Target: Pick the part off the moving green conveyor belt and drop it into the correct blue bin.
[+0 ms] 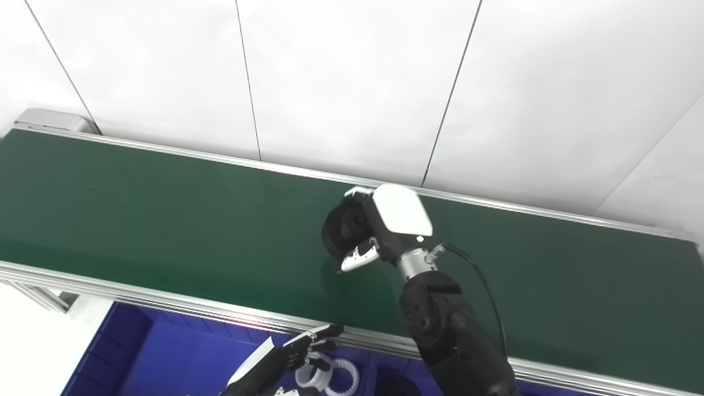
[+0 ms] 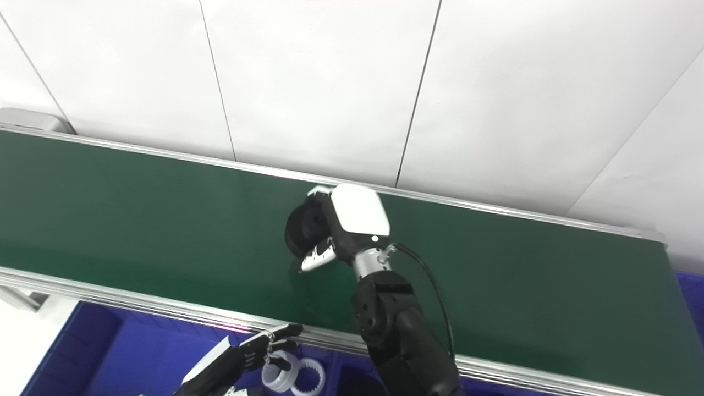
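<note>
My right hand [image 1: 379,225] is over the middle of the green conveyor belt [image 1: 137,209], shut on a black round part [image 1: 340,230] and holding it just above the belt. It also shows in the right eye view [image 2: 344,225] with the black part [image 2: 302,226]. My left hand [image 1: 286,357] is low at the bottom edge, over the blue bin [image 1: 143,352], its fingers apart and holding nothing.
White ring-shaped parts [image 1: 330,377] lie in the blue bin below the belt's near rail [image 1: 165,300]. A second blue bin shows at the far right [image 2: 693,286]. A white panelled wall [image 1: 352,82] stands behind the belt.
</note>
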{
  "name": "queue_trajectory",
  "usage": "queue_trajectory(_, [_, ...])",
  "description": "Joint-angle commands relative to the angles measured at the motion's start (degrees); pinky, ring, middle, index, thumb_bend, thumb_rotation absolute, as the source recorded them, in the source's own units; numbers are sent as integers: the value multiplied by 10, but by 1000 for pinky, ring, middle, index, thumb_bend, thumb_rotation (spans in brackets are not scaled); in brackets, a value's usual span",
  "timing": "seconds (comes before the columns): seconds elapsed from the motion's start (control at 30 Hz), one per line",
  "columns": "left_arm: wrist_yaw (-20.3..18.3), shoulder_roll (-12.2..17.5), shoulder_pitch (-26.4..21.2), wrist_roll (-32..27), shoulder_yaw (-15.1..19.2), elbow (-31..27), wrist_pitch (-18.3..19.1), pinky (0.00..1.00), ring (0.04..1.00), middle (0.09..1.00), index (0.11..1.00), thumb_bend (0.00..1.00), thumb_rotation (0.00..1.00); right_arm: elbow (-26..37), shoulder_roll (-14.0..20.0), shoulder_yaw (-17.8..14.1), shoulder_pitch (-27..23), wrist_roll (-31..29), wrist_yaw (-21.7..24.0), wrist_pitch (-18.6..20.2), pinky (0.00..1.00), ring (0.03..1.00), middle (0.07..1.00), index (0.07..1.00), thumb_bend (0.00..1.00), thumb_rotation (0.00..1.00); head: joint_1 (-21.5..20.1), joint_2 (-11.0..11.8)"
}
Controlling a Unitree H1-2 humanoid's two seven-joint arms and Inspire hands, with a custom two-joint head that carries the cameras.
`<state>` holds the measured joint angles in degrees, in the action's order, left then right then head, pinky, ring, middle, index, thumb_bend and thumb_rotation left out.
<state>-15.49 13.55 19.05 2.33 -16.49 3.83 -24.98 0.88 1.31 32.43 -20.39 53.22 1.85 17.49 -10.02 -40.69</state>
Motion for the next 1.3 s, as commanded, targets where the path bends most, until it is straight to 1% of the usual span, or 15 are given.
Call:
queue_trajectory(0.0, [14, -3, 10, 3, 5, -26, -19, 790, 882, 925, 901, 628, 760, 65, 1, -13, 7, 13, 6, 11, 332, 396, 526, 495, 514, 0, 1, -13])
queue_trajectory(0.03, [18, -4, 13, 6, 6, -30, -19, 806, 883, 927, 905, 628, 776, 83, 0, -18, 15, 15, 10, 13, 348, 408, 544, 481, 513, 0, 1, -13])
queue_trajectory(0.07, [22, -5, 16, 10, 6, -35, -19, 821, 884, 927, 914, 627, 800, 114, -1, -27, 29, 13, 13, 14, 348, 411, 547, 478, 513, 0, 4, -30])
queue_trajectory(0.1, [25, -5, 17, 13, 5, -39, -19, 829, 884, 926, 923, 627, 828, 136, -2, -34, 39, 13, 17, 14, 336, 407, 547, 478, 512, 0, 4, -30])
queue_trajectory(0.13, [26, -5, 19, 10, 4, -42, -19, 830, 884, 926, 925, 628, 833, 168, -5, -44, 53, 12, 28, 20, 332, 405, 547, 479, 512, 0, 8, -50])
queue_trajectory(0.23, [25, -4, 25, 4, 3, -50, -19, 849, 892, 927, 933, 658, 883, 242, -5, -69, 92, -4, 43, 15, 243, 443, 499, 482, 518, 0, 16, -68])
queue_trajectory(0.27, [22, -4, 27, -3, 3, -51, -19, 841, 888, 929, 933, 679, 914, 263, -5, -75, 107, -9, 48, 13, 246, 446, 492, 484, 518, 0, 17, -70])
queue_trajectory(0.37, [14, -6, 33, -24, 5, -56, -19, 816, 877, 925, 913, 684, 902, 315, 0, -92, 160, -33, 54, 3, 271, 400, 541, 474, 511, 0, 21, -78])
queue_trajectory(0.57, [15, -11, 43, -28, 8, -73, -19, 765, 861, 920, 914, 662, 896, 380, 19, -102, 297, -60, 49, -25, 392, 437, 528, 449, 515, 0, 27, -98])
queue_trajectory(0.7, [12, -12, 46, -34, 9, -83, -19, 758, 855, 919, 914, 633, 873, 377, 33, -106, 387, -82, 25, -55, 390, 443, 528, 454, 515, 0, 28, -108])
queue_trajectory(0.87, [6, -10, 44, -38, 10, -87, -19, 760, 859, 917, 913, 601, 848, 322, 45, -113, 470, -118, -15, -94, 401, 441, 525, 462, 515, 0, 27, -119])
queue_trajectory(0.93, [9, -10, 45, -29, 12, -89, -19, 753, 855, 915, 916, 620, 880, 304, 45, -117, 484, -127, -28, -106, 394, 429, 527, 464, 514, 0, 27, -119])
queue_trajectory(1.03, [7, -8, 45, -33, 14, -93, -18, 753, 857, 916, 913, 606, 867, 265, 37, -127, 500, -131, -38, -98, 324, 436, 519, 467, 515, 0, 27, -129])
queue_trajectory(1.13, [5, -7, 45, -35, 16, -98, -19, 744, 855, 917, 915, 579, 872, 231, 29, -133, 507, -136, -38, -84, 308, 391, 517, 499, 512, 0, 26, -132])
queue_trajectory(1.27, [5, -6, 44, -34, 19, -99, -19, 741, 856, 911, 915, 539, 870, 199, 22, -141, 502, -137, -35, -70, 209, 441, 444, 510, 515, 0, 17, -137])
